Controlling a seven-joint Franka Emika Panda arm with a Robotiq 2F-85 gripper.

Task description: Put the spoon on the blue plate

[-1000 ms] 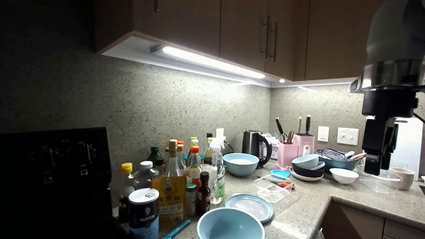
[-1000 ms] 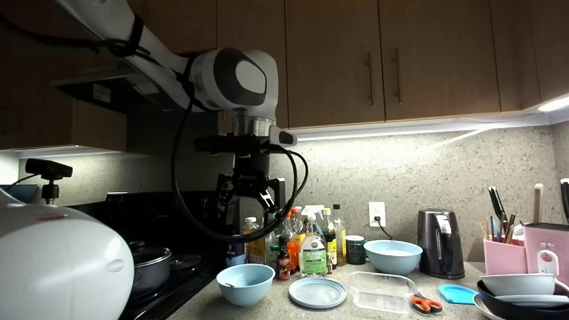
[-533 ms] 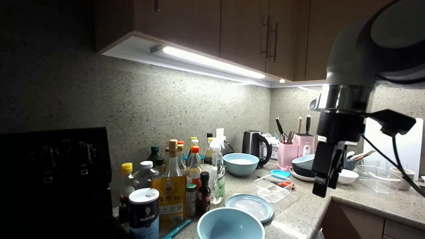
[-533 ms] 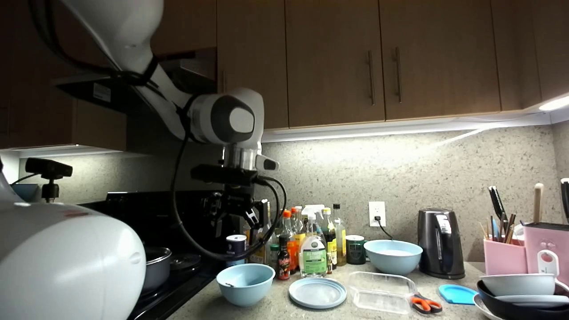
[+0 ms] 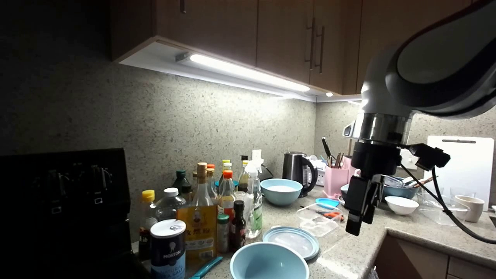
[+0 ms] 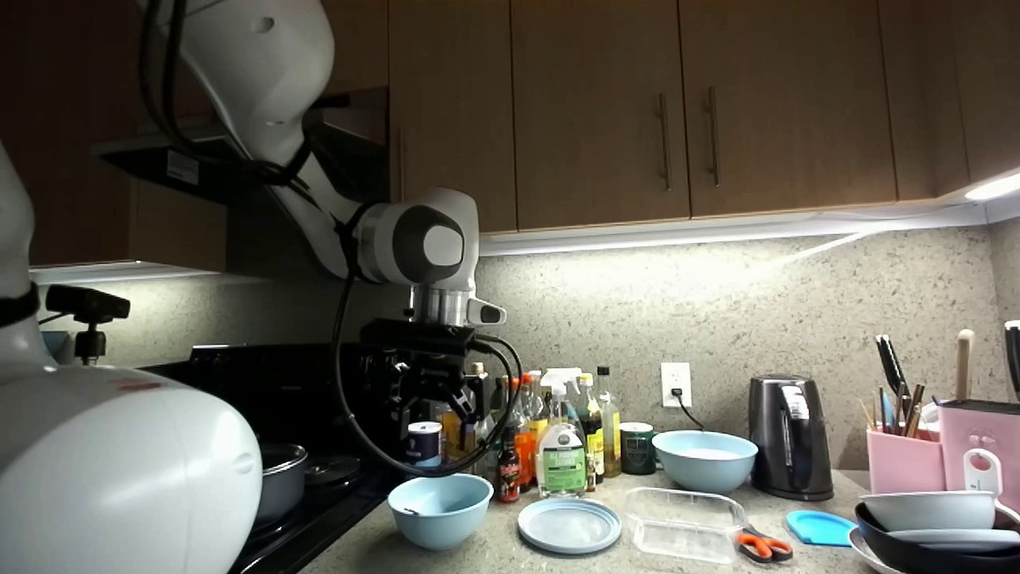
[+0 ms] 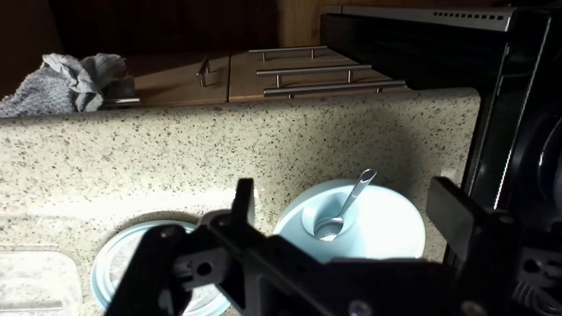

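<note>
Spoon (image 7: 350, 199): we find it in the light blue bowl (image 7: 390, 219), tilted, scoop at the bottom, shiny handle leaning out past the rim. Apart from both, we see the gripper (image 7: 344, 199), two fingers spread wide, one to each side of the spoon in the wrist view. Nearest writing, in an exterior view: we read MORTON on the dark blue canister (image 5: 167, 248), with NATURAL and SEA SALT lower down. Just behind it, yellow packaging (image 5: 197, 232) carries big characters that look Chinese to us, too blurred to transcribe. Beside that we log a dark sauce bottle (image 5: 237, 228); label too small to read. Past it, a spray bottle (image 6: 562, 470) has a green and white label, wording again illegible to us. Blue plate (image 6: 569, 526): we have it flat on the counter (image 6: 504, 552), just beside the bowl, apart from it. Arm pose: in an exterior view we see the arm (image 6: 323, 214) slope down from the upper left, then turn at the wrist so the fingers point down. In both exterior views a black cable (image 5: 446, 211) loops alongside. Farther off we note a clear container (image 6: 681, 536), orange-handled scissors (image 6: 763, 547), a green can (image 6: 637, 448) with an emblem we can't make out, a second blue bowl (image 6: 705, 462) and, at the back, a dark kettle (image 6: 789, 446).
</note>
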